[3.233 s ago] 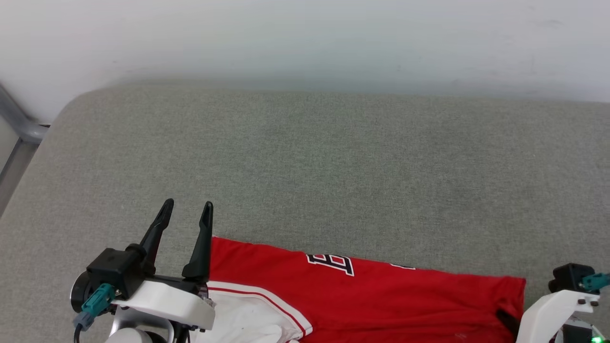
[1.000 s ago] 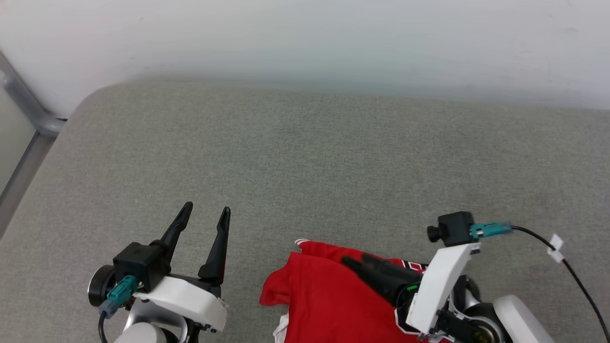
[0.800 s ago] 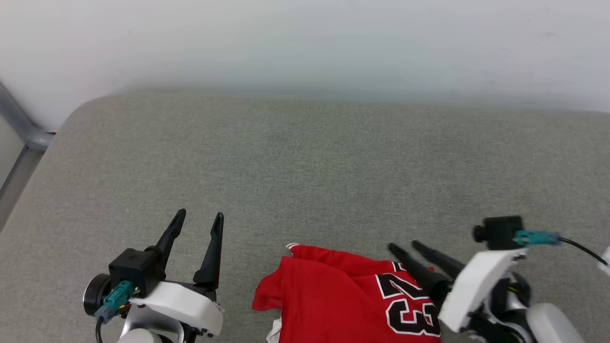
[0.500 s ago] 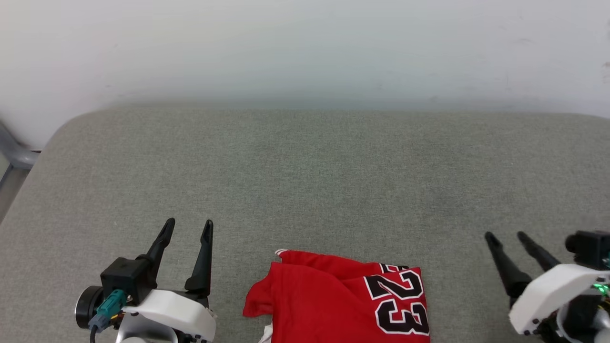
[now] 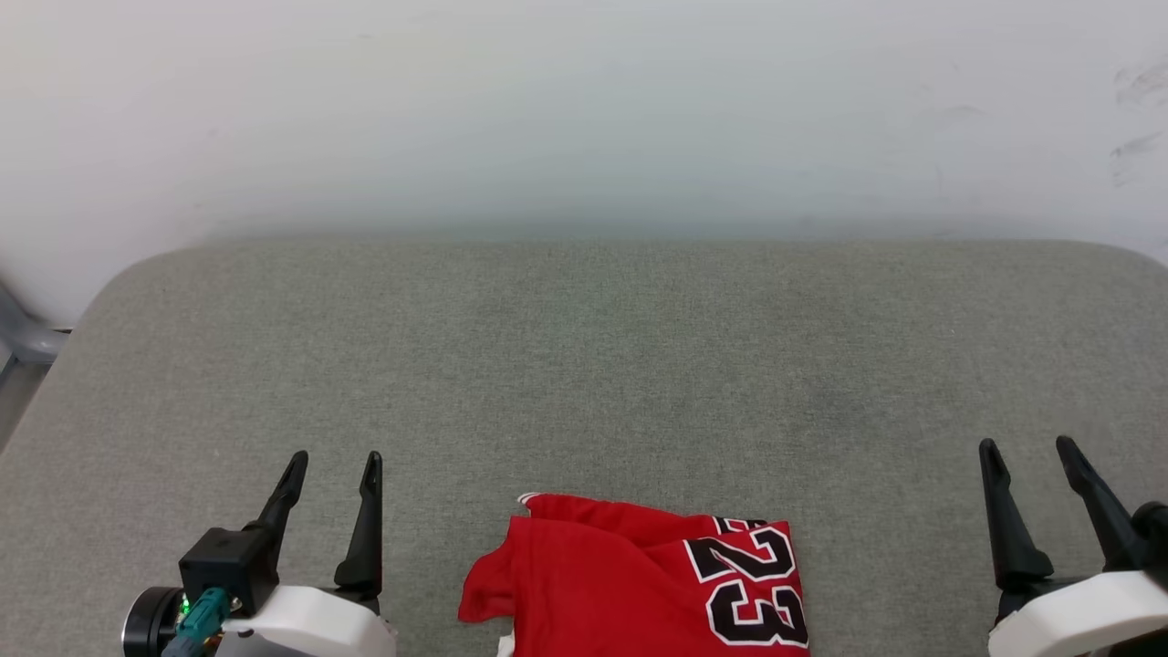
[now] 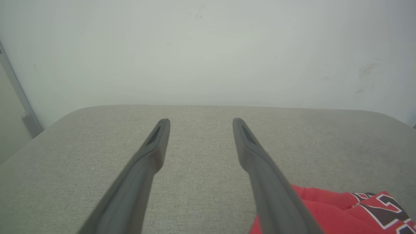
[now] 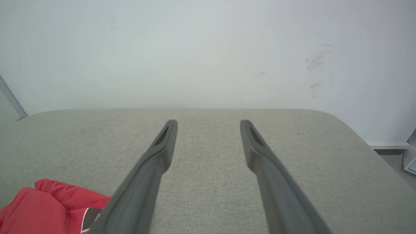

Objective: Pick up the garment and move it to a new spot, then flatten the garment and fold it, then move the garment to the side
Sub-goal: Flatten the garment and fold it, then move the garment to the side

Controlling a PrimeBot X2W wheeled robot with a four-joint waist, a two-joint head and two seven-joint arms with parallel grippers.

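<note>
The garment (image 5: 639, 584), a red jersey folded into a compact stack with a black, white-outlined 23 on top, lies at the near middle of the grey padded surface (image 5: 584, 365). Its left edge bulges out unevenly. It also appears low right in the left wrist view (image 6: 341, 208) and low left in the right wrist view (image 7: 48, 204). My left gripper (image 5: 333, 461) is open, left of the garment and apart from it. My right gripper (image 5: 1027, 447) is open too, well to the garment's right. Nothing sits between either pair of fingers.
A white wall (image 5: 584, 109) rises behind the grey surface. The surface's rounded far corners show at left and right. A grey metal post (image 6: 19, 97) stands off the left edge. Bare grey surface stretches beyond and beside the garment.
My right gripper let go of the folded garment and swung out to the right, fingers now pointing away from me. The camera tilted, shifting the whole picture. The left gripper stayed open.
</note>
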